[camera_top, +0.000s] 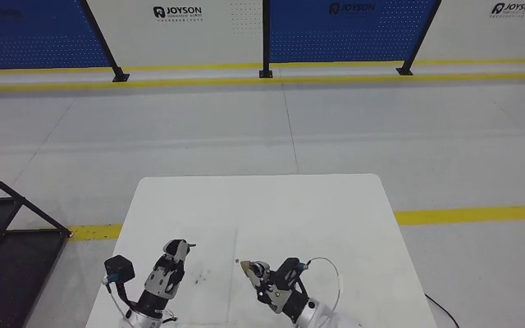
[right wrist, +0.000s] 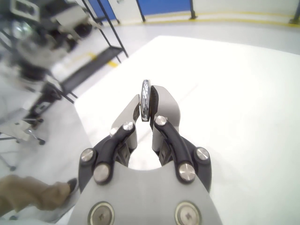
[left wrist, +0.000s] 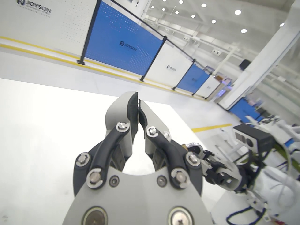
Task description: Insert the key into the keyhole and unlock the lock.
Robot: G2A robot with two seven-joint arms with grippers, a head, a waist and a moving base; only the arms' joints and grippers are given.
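My right gripper (right wrist: 145, 108) is shut on a shiny chrome padlock (right wrist: 145, 97), seen edge-on between its pads. In the top view that gripper (camera_top: 248, 268) hovers over the near middle of the white table (camera_top: 271, 205), with the padlock (camera_top: 244, 264) at its tip. The left wrist view shows the padlock's (left wrist: 194, 145) chrome shackle in that far gripper. My left gripper (left wrist: 138, 108) is shut, pads pressed together, and holds a thin key between them. It sits to the left of the right one, near the table's front (camera_top: 182, 247). Only the key's end is visible, at the left gripper's tip.
A black metal rack (camera_top: 25, 217) stands on the floor just left of the table. A white cable (camera_top: 332, 275) loops off the right arm. Blue and white fence panels (camera_top: 344, 29) line the far side of the floor.
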